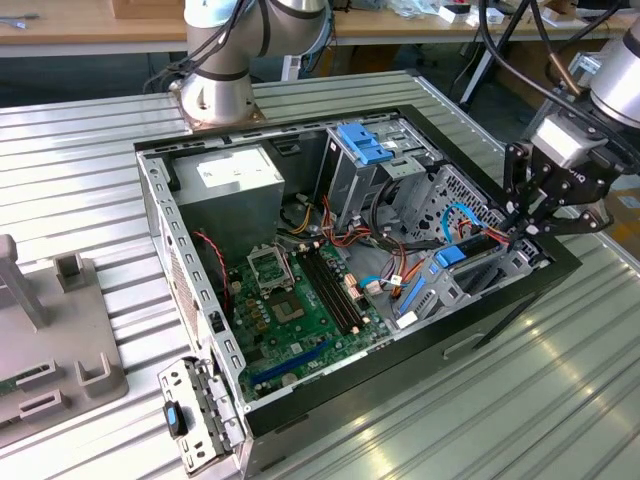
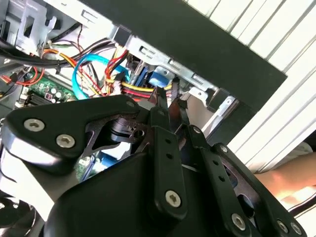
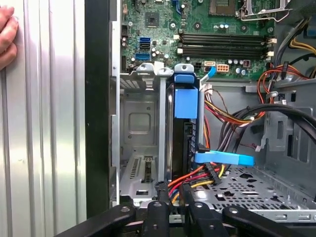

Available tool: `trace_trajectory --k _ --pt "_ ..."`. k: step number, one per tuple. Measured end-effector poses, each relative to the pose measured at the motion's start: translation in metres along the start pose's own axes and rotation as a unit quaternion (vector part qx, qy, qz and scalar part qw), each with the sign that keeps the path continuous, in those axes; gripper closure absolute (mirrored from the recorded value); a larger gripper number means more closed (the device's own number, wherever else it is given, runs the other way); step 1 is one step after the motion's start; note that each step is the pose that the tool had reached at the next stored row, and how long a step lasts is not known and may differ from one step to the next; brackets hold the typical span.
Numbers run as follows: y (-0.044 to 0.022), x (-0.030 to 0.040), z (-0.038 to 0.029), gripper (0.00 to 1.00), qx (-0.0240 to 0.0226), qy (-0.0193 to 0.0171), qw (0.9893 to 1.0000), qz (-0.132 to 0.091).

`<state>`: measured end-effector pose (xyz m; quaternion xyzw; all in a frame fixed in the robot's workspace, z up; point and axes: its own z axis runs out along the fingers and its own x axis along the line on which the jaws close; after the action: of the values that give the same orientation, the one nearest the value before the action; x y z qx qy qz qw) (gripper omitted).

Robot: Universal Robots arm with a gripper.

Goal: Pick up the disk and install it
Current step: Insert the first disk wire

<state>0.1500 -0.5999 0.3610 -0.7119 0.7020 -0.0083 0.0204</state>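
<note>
At the exterior view's middle, the open computer case point(image 1: 160, 230) is laid on its side on the ribbed table point(image 1: 80, 150), with the green motherboard point(image 1: 300, 300) exposed. Further right, the disk point(image 1: 472, 250) is stood on edge in the drive bay point(image 3: 140, 123), its blue tab point(image 3: 186, 98) toward the motherboard. At the far right, the gripper point(image 1: 522, 225) is set at the disk's outer end with its fingers drawn narrow; whether a rail is pinched cannot be told. A jam is judged likely if the disk is pushed while tilted in its guides. The orange and yellow cables point(image 3: 197, 177) beside the fingertips could be snagged or crushed. A person's hand point(image 3: 6, 39), rested on the table beside the case, could be struck.
</note>
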Motion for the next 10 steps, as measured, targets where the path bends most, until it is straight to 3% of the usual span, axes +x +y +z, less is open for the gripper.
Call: trace_trajectory --k 3,6,10 --pt "-0.0007 0.0022 0.0011 0.76 -0.0002 0.0005 1.0 -0.009" --pt "-0.0007 0.0023 0.0032 0.76 -0.0007 -0.0006 0.9991 -0.042" --pt "-0.0005 0.0024 0.0077 0.76 -0.0017 -0.0026 0.9948 -0.101"
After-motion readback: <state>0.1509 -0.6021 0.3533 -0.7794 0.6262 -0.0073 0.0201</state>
